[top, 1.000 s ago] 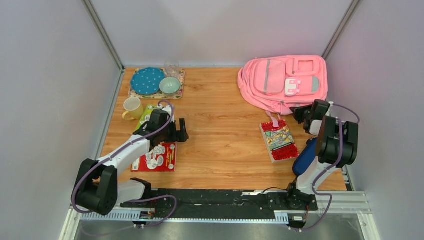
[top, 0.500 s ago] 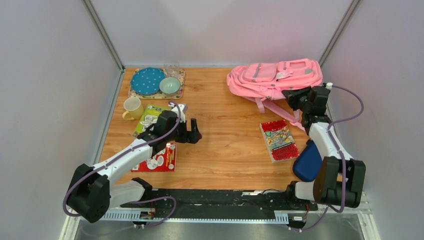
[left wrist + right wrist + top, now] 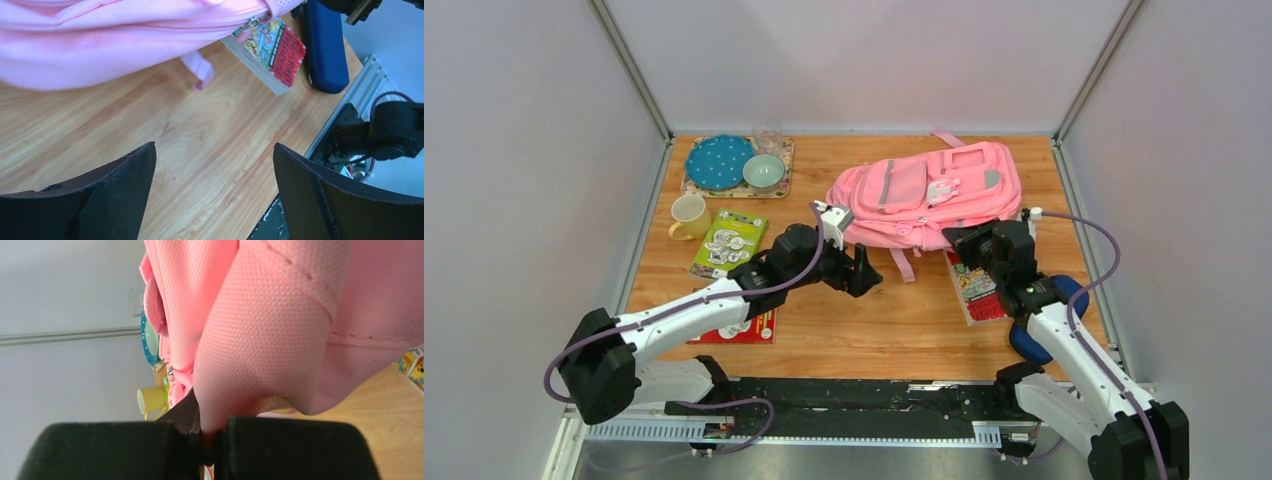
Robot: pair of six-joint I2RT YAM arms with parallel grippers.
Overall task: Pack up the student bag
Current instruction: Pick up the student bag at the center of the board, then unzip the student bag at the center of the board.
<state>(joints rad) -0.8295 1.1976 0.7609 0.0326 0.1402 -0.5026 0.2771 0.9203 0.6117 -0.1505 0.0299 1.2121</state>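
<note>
The student bag (image 3: 924, 190) is a large pink backpack held up by its near edge, front-up, over the back middle-right of the table. My right gripper (image 3: 961, 240) is shut on a fold of pink fabric at the bag's near right edge. In the right wrist view that fabric (image 3: 280, 340) runs down into the closed jaws of the right gripper (image 3: 207, 440). My left gripper (image 3: 864, 272) stands open just in front of the bag's near left side, touching nothing. In the left wrist view, bare wood shows between the wide jaws of the left gripper (image 3: 215, 185), and the bag (image 3: 125, 40) and a loose strap (image 3: 200, 70) are beyond.
A red book (image 3: 976, 288) lies partly under the bag's near edge, with a dark blue case (image 3: 1032, 338) to its right. At the left are another red book (image 3: 749, 325), a green booklet (image 3: 729, 240), a yellow mug (image 3: 689, 215), and a placemat holding a blue plate (image 3: 719, 160) and bowl (image 3: 764, 172).
The right gripper has lifted the bag from the back right corner leftward and nearer. The left arm has reached right, from beside the red book to the bag's near edge.
</note>
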